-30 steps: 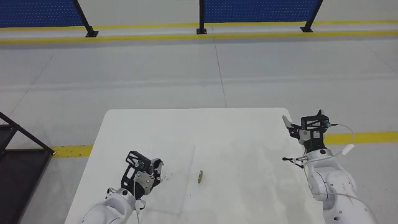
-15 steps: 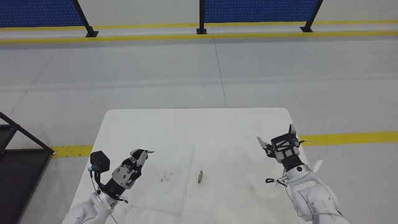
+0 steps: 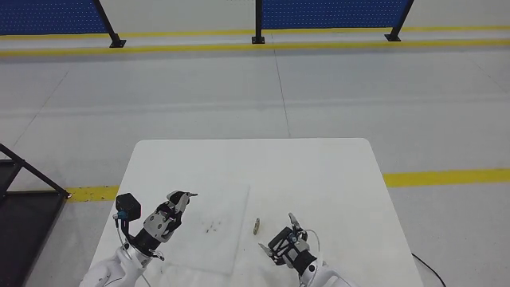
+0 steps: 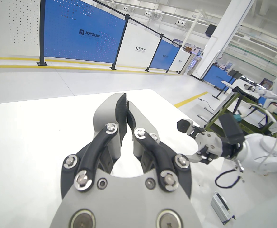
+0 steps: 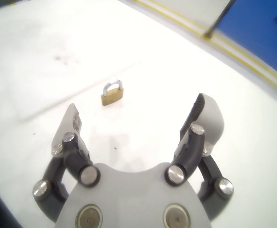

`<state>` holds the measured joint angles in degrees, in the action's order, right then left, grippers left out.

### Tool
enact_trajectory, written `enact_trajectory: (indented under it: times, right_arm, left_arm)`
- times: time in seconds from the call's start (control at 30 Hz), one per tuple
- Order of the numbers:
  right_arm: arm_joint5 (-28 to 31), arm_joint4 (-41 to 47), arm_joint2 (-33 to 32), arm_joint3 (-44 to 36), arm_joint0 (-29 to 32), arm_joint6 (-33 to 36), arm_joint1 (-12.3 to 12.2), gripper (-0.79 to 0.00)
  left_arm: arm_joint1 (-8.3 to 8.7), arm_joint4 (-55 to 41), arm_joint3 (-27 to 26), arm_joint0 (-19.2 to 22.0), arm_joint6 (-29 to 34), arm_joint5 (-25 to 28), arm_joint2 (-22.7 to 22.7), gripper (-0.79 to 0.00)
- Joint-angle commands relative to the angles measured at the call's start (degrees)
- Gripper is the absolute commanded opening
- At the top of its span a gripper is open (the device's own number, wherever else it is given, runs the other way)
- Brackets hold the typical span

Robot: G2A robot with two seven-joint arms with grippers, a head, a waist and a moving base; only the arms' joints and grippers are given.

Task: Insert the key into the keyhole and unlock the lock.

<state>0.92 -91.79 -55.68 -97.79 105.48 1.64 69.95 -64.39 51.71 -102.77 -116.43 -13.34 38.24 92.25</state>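
Top view shows a white table [image 3: 319, 167] with a small gold lock [image 3: 256, 226] on it, near the robot's edge and between the two arms. The right gripper [image 3: 276, 232] hangs just beside the lock. Its claw is wide and has nothing in it. In the right wrist view the lock sits just ahead of that claw and touches neither finger. Its silver loop [image 5: 119, 86] looks pushed down, so the lock seems to be locked. The left gripper [image 3: 182, 197] is off to the other side, well apart from the lock. Its pads [image 4: 122, 110] are pressed together, and it is too hard to tell if a key is pinched between them. The job looks like it is only at the start: the lock is not held yet, nothing is in the keyhole, and the turning is not done.
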Motion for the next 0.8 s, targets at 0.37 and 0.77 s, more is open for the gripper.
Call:
enact_trajectory:
  times: [0.37, 0.77]
  right_arm:
    - [-6.5, 10.0, 9.3, 15.3, -11.1, -2.2, 4.5, -0.132]
    - [-7.4, 11.4, 11.5, 19.4, -13.3, -4.8, 5.9, -0.416]
  left_arm:
    - [0.00, 0.0, 0.0, 0.0, 0.0, 0.0, 0.0, -0.785]
    - [0.00, 0.0, 0.0, 0.0, 0.0, 0.0, 0.0, -0.785]
